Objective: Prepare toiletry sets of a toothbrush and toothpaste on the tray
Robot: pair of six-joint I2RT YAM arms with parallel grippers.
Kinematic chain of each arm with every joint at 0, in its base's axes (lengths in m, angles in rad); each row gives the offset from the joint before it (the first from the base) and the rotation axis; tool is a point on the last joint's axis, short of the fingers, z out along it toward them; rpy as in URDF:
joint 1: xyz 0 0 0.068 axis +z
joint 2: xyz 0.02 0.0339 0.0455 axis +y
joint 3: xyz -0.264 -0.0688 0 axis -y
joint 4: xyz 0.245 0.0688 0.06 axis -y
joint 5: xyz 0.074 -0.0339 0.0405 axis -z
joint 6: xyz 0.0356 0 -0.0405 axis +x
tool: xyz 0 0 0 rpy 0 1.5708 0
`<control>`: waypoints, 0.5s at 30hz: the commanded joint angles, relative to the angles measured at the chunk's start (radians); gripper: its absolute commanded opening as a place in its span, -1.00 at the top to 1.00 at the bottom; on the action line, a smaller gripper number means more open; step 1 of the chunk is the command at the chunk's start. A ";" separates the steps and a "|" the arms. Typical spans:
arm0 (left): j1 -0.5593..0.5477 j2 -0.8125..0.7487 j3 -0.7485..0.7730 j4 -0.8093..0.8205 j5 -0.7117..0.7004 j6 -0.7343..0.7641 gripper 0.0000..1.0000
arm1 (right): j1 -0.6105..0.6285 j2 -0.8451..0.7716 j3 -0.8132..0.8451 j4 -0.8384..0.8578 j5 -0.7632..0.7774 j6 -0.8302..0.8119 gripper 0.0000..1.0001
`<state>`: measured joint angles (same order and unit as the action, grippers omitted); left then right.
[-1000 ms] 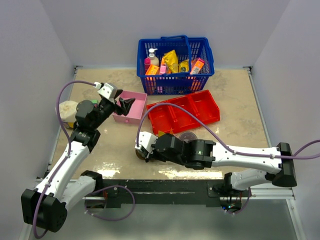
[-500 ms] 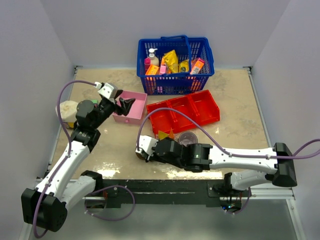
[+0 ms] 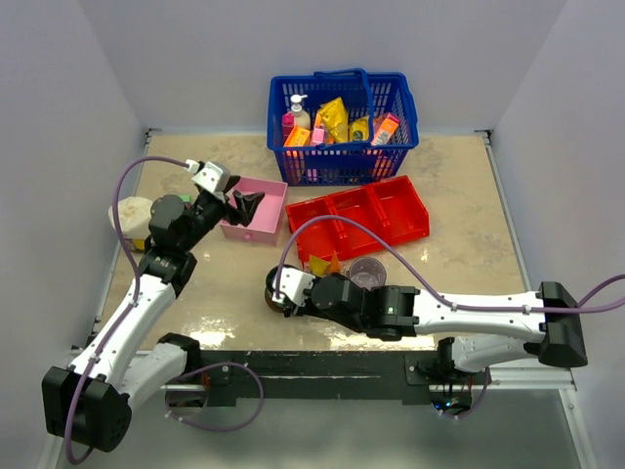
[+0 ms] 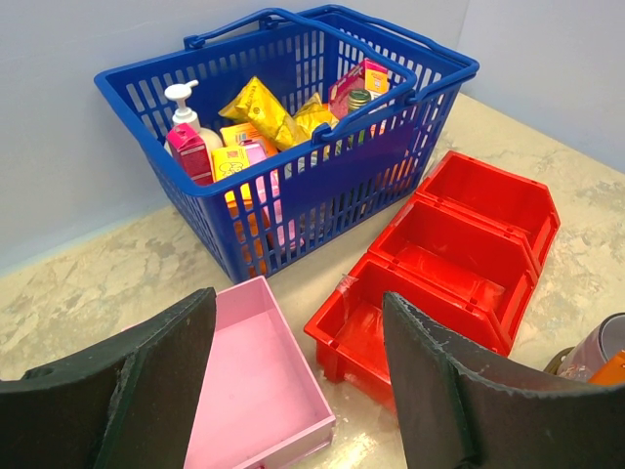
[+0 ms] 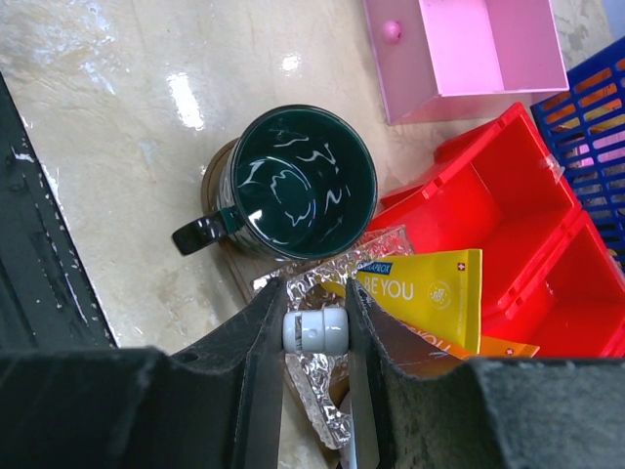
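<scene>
Right gripper has its jaws clamped on a small white cylindrical thing, low over crinkly foil just beside a dark green mug on the worktop. Left gripper hangs over the pink box, jaws wide apart, holding nothing.

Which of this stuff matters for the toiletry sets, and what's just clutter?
For the job: toothpaste tube, the small white thing pinched by the right gripper.
Just lying about: green mug, pink box, red bin, blue basket.
</scene>
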<state>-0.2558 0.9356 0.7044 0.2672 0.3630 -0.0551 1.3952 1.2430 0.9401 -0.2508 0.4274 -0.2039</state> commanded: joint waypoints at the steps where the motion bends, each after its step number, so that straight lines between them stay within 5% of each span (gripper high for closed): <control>1: 0.006 0.002 0.018 0.030 0.007 0.023 -0.47 | 0.007 -0.027 -0.015 0.077 0.027 -0.020 1.00; 15: 0.006 0.005 0.020 0.029 0.013 0.026 -0.47 | 0.019 -0.002 -0.030 0.071 0.034 0.024 0.83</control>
<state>-0.2558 0.9398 0.7044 0.2672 0.3634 -0.0551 1.4010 1.2423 0.9176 -0.2073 0.4358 -0.2031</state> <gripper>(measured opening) 0.731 0.298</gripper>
